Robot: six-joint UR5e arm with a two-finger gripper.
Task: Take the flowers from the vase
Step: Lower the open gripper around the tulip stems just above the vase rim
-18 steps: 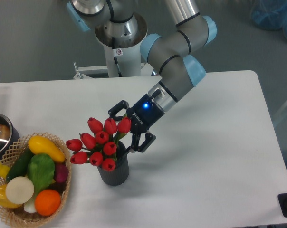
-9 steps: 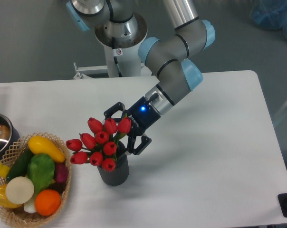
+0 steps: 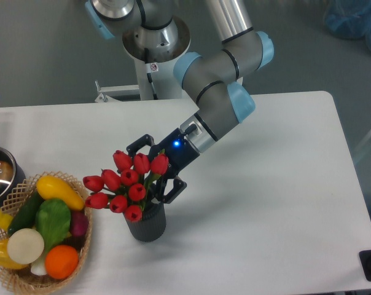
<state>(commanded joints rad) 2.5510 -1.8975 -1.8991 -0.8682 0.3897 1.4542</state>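
Note:
The flowers [image 3: 125, 183], a bunch of red tulip buds with green stems, stand in the dark ribbed vase [image 3: 147, 224] near the table's front, left of centre. My gripper [image 3: 153, 169] reaches in from the right at bud height. It is open: one finger [image 3: 138, 145] lies behind the bunch and the other finger [image 3: 169, 190] in front, just above the vase's rim. The right-hand buds and upper stems sit between the fingers. The stems lower down are hidden by the buds and the vase.
A wicker basket [image 3: 80, 258] of vegetables sits at the front left, close to the vase. A metal pot [image 3: 0, 175] with a blue handle is at the left edge. The arm's base [image 3: 155, 55] stands behind the table.
The gripper has moved left and slightly down, further around the bunch. The flowers have leaned a little to the left in the vase.

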